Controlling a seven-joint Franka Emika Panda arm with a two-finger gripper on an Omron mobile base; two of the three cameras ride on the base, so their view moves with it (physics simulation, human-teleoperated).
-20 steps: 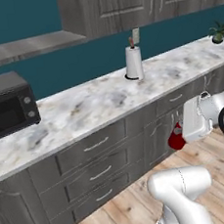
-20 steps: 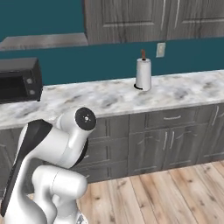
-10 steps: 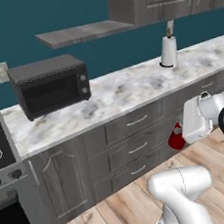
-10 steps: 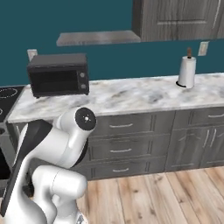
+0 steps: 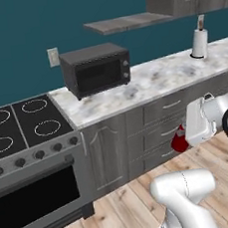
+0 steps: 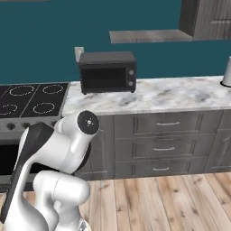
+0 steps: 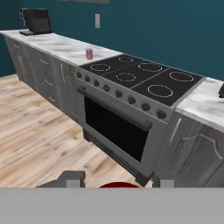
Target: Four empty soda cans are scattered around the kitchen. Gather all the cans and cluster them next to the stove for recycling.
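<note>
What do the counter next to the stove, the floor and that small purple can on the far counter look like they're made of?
Counter: polished marble or a stone lookalike, white with grey veining. Floor: wood planks, light brown with visible grain and seams, possibly laminate. Purple can: probably metal, a small upright cylinder beside the stove; it is too small to confirm any sheen.

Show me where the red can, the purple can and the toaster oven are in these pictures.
red can (image 5: 179, 141), left base view, on its side just left of the hand.
purple can (image 7: 89, 53), hand view, on its body, upright on the counter beside the stove.
toaster oven (image 5: 97, 69), left base view, on its glass door.
</note>
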